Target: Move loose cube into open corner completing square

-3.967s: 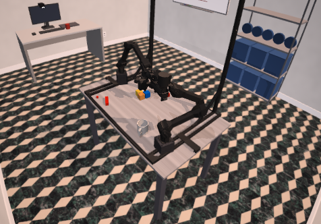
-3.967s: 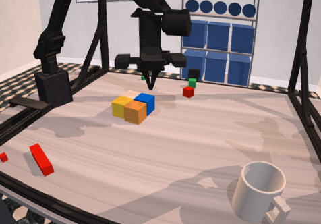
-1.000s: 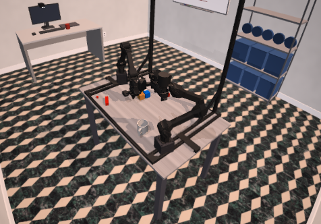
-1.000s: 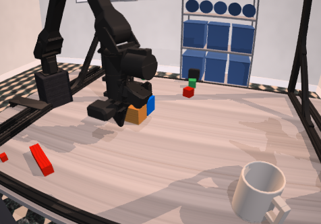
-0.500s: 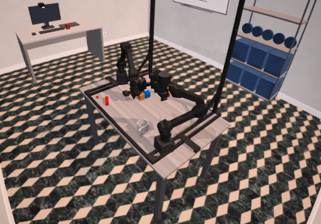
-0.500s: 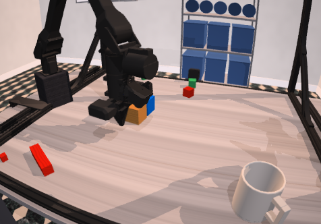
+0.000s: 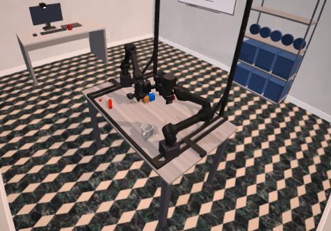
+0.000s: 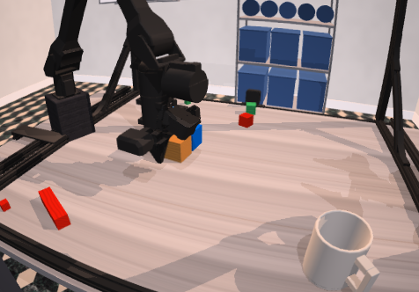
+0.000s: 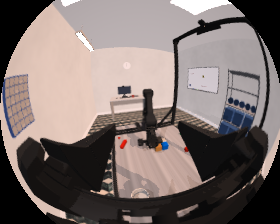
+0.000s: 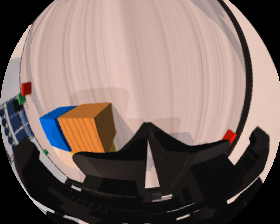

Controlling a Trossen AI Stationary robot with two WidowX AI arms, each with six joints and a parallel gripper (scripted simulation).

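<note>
An orange cube (image 8: 178,148) (image 7: 146,99) (image 10: 87,127) sits on the table against a blue cube (image 8: 197,136) (image 7: 151,97) (image 10: 52,131). A yellow cube of the group shows in part behind the orange cube. My right gripper (image 8: 157,156) (image 10: 146,125) is shut and empty. It is low at the table, close beside the orange cube's outer face; I cannot tell whether it touches. My left gripper (image 7: 169,99) is open and empty. It hangs high over the table, away from the cubes, which look small and far off in its wrist view.
A small red cube (image 8: 246,120) and a green cube (image 8: 251,108) with a black block on it lie behind the group. A red bar (image 8: 54,208) (image 7: 110,104) and a tiny red piece (image 8: 4,205) lie at one end, a white mug (image 8: 336,248) (image 7: 147,131) at the other. Black rails edge the table.
</note>
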